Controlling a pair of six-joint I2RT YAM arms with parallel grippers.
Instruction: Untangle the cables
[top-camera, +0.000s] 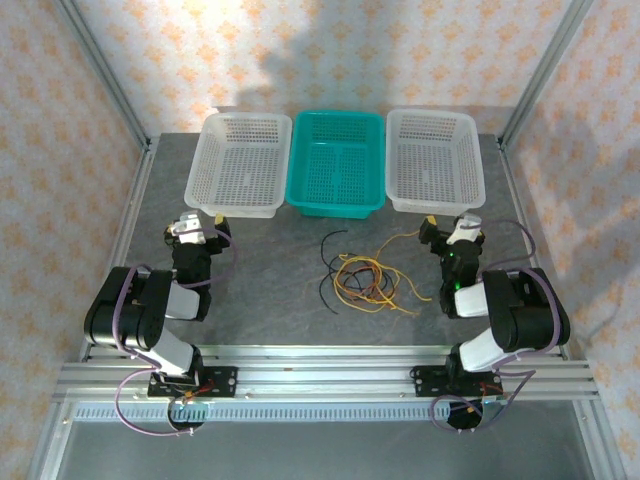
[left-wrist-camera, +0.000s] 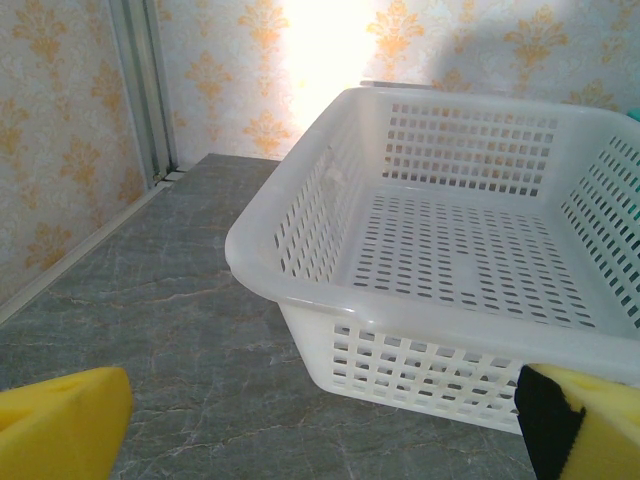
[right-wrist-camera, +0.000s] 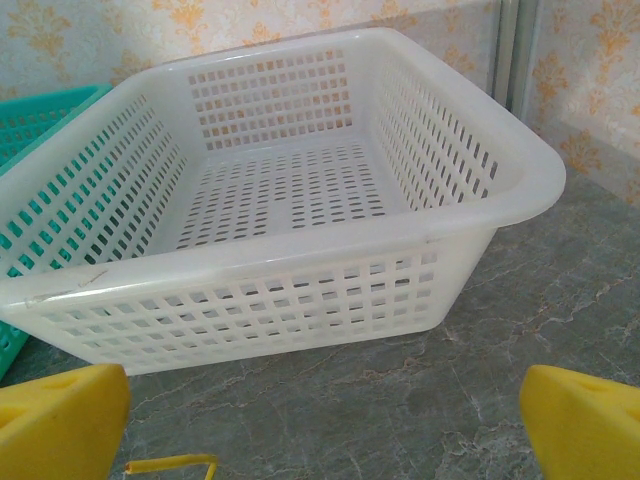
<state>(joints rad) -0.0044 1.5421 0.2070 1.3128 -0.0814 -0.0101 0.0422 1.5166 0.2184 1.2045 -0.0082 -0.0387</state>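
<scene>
Fingers (left-wrist-camera: 60, 425) on the left gripper (top-camera: 205, 225) and right gripper (top-camera: 447, 230) are spread wide and hold nothing, facing the left white basket (top-camera: 235, 205) and right white basket (top-camera: 435, 203). Cables (top-camera: 365, 275) lie tangled in one heap at mid-frame of the overhead view, between both arms, probably so either can reach

The table (top-camera: 270, 300) is showing grey marbling. The walls (top-camera: 330, 50) are showing cream with an orange floral pattern. The left basket (top-camera: 241, 209) and right basket (top-camera: 436, 207) are showing white, pierced in a grid; the middle basket (top-camera: 335, 210) is showing teal. The yellow cable (top-camera: 404, 306), orange cable (top-camera: 358, 283) and black cable (top-camera: 321, 285) are contrasting. The pads (left-wrist-camera: 60, 425) are showing yellow.
</scene>
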